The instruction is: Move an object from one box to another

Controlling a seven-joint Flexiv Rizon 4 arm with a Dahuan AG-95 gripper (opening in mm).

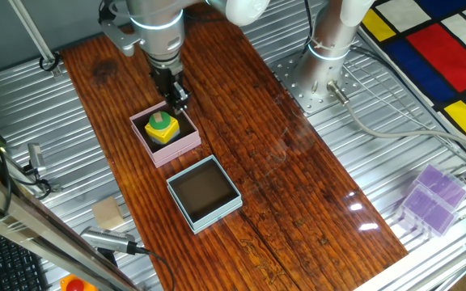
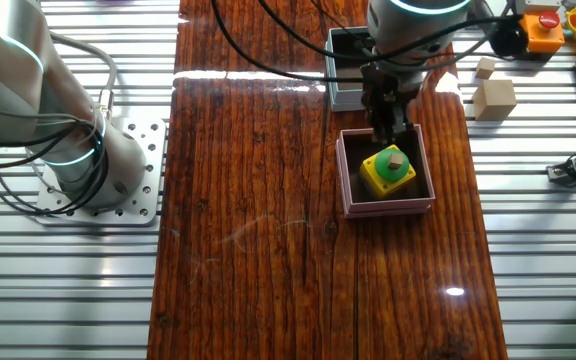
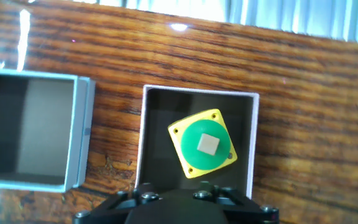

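Note:
The pink-walled box (image 1: 186, 148) sits mid-table and holds a yellow block with a green disc and a small tan cube on top (image 1: 162, 127). It also shows in the other fixed view (image 2: 388, 168) and the hand view (image 3: 204, 144). The pale blue-grey box (image 1: 205, 192) stands just beside it, dark inside and empty. My gripper (image 1: 176, 100) hangs above the pink box's far wall, a little off the block, with its fingers close together and holding nothing. The hand view shows only its dark base along the bottom edge.
A wooden cube (image 1: 108, 214) and a cable plug (image 1: 108, 240) lie off the board's left side. A purple clear case (image 1: 431, 198) lies at the right. Two wooden blocks (image 2: 493, 98) and toys lie beyond the board. The arm's base (image 1: 330, 48) stands at the back.

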